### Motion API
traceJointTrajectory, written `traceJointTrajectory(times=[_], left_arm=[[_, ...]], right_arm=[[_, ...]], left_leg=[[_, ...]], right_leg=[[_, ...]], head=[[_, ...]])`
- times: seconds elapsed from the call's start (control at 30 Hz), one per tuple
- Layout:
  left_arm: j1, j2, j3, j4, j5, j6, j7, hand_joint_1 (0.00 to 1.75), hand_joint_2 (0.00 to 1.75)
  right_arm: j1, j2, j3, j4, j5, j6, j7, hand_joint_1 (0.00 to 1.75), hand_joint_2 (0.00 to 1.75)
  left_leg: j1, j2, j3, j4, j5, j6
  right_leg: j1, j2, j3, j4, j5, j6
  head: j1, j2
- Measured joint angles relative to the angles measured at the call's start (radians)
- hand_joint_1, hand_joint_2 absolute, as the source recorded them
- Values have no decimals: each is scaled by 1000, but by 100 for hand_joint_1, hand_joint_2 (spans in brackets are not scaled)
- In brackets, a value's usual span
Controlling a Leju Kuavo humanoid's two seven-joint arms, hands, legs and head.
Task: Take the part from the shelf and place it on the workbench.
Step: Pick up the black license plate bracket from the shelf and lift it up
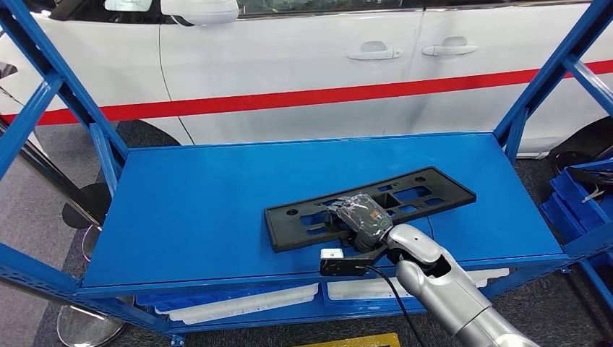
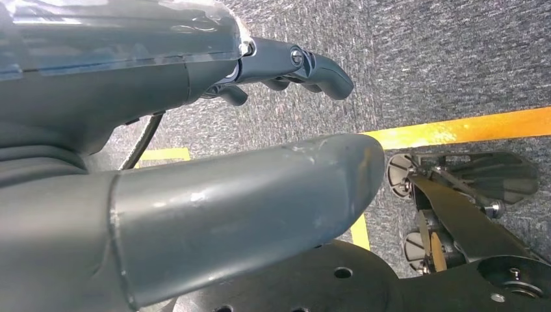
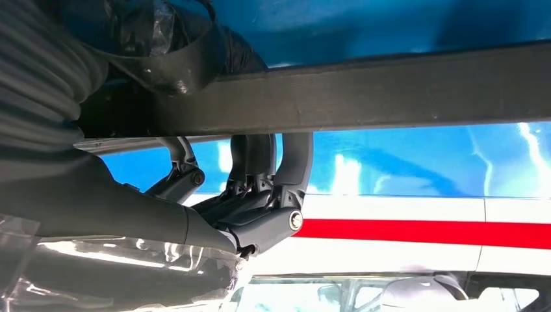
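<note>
On the blue shelf (image 1: 202, 210), in front of the white car (image 1: 303, 65), the long black part (image 1: 426, 195) lies flat near the front edge. The right hand (image 1: 359, 215) rests on its middle, fingers (image 3: 286, 169) hooked over the part's edge, gripping it. The left hand (image 2: 195, 130) hangs above grey carpet, fingers loosely apart, holding nothing.

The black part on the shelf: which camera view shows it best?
The head view shows it best: the whole black part lies flat on the blue shelf, with the right hand on its near edge. The right wrist view shows a close stretch of its edge, with fingers curled around it. The left wrist view looks at the floor.
</note>
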State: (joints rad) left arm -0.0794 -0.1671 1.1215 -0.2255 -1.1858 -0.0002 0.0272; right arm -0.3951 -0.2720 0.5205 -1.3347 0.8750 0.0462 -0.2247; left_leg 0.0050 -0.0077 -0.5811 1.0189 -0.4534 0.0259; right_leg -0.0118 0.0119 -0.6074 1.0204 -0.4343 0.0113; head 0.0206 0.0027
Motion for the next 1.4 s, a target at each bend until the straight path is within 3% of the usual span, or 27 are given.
traceJointTrajectory(times=[0.2, 0.23, 0.33, 0.37, 0.7, 1.4], left_arm=[[0, 0, 0, 0, -6, -3, 7, 0, 0], [0, 0, 0, 0, -7, -4, 7, 0, 0], [0, 0, 0, 0, -7, -6, 9, 0, 0], [0, 0, 0, 0, -7, -6, 9, 0, 0], [-1, -1, 6, 0, -9, -5, 8, 0, 0], [-3, -6, 25, 0, -18, -3, 6, 0, 0]], right_arm=[[-1, 0, -4, 0, 6, 4, 0, 175, 175], [-1, 0, -4, 0, 6, 4, 0, 158, 175], [-2, 0, -4, 0, 7, 9, 1, 27, 175], [-1, 0, -4, 1, 9, 15, 4, 0, 175], [0, 16, -5, 47, 109, 0, 73, 0, 175], [-16, 57, -51, 105, 190, -2, 77, 0, 175]], left_leg=[[0, 0, 0, 0, 0, 0], [0, 0, 0, 0, 0, 0], [0, 0, 1, 0, 0, 0], [0, 0, 1, 0, 0, 0], [0, 0, 1, 0, 0, 0], [0, 1, 6, 0, 0, 0]], right_leg=[[0, 0, 1, 0, 0, 0], [0, 0, 1, 0, 0, 0], [0, 0, 1, 0, 0, 0], [0, 0, 1, 0, 0, 0], [0, 0, 1, 0, 0, 0], [0, 1, 6, 0, 0, 0]], head=[[0, 0], [0, 0], [0, 0], [0, 0], [0, 0], [0, 0]])
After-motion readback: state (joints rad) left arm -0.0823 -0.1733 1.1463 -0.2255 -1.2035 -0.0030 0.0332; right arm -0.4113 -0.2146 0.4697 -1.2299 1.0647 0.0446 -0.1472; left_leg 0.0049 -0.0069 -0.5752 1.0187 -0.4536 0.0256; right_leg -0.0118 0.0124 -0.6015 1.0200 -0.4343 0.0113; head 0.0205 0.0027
